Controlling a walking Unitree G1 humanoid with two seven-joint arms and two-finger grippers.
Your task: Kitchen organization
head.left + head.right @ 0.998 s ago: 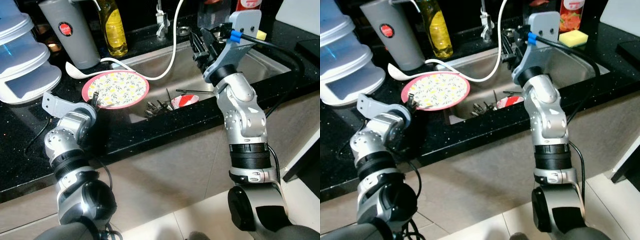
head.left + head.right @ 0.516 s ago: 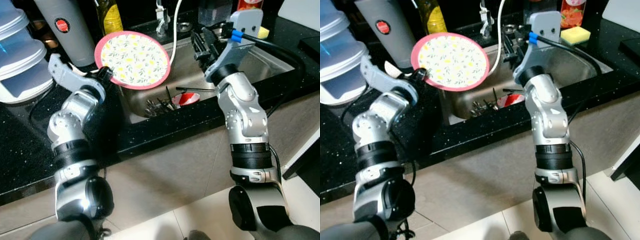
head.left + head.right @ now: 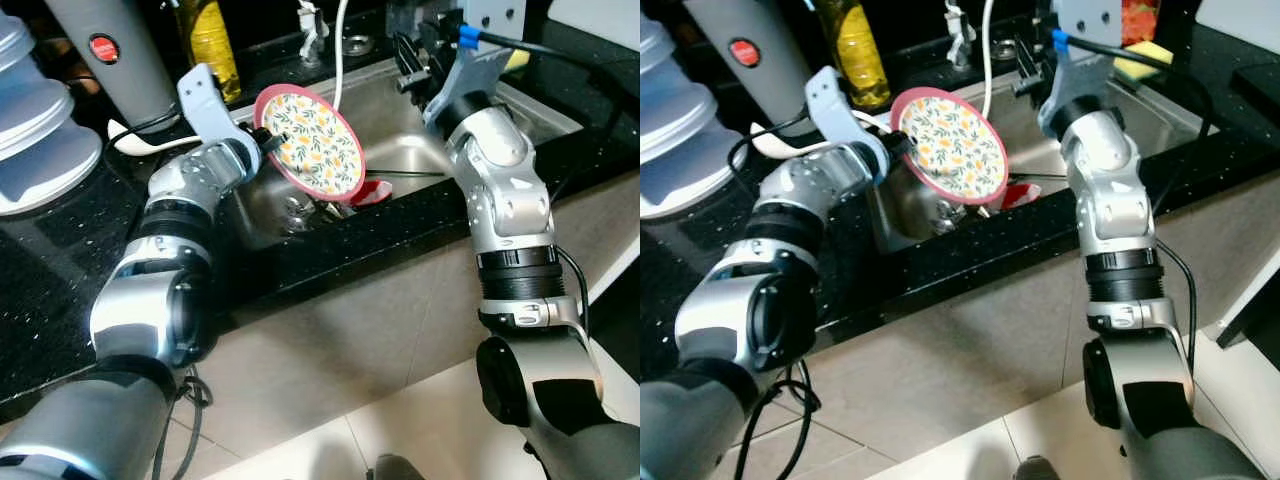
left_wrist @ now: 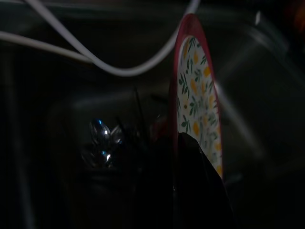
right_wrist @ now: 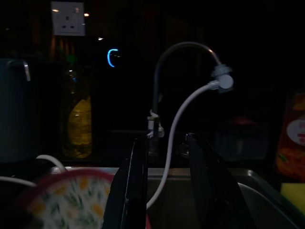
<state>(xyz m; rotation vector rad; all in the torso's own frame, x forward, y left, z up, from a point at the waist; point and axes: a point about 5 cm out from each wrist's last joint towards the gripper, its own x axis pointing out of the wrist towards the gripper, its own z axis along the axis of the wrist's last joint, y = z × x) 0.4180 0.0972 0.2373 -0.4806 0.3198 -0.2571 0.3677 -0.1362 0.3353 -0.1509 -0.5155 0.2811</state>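
A black speckled countertop (image 3: 60, 290) runs across the scene, with a steel sink (image 3: 400, 150) set into it. On the counter to the left of the sink stand a grey canister with a red badge (image 3: 100, 55) and, just beside it, a bottle of yellow liquid (image 3: 212, 40). A stack of pale plastic containers (image 3: 40, 130) sits at the far left. A white spoon (image 3: 135, 140) lies on the counter in front of the canister. A yellow sponge (image 3: 1135, 58) rests at the back, right of the sink. Cutlery (image 3: 300, 210) lies in the sink bottom. Beige floor tiles (image 3: 330, 440) lie below.
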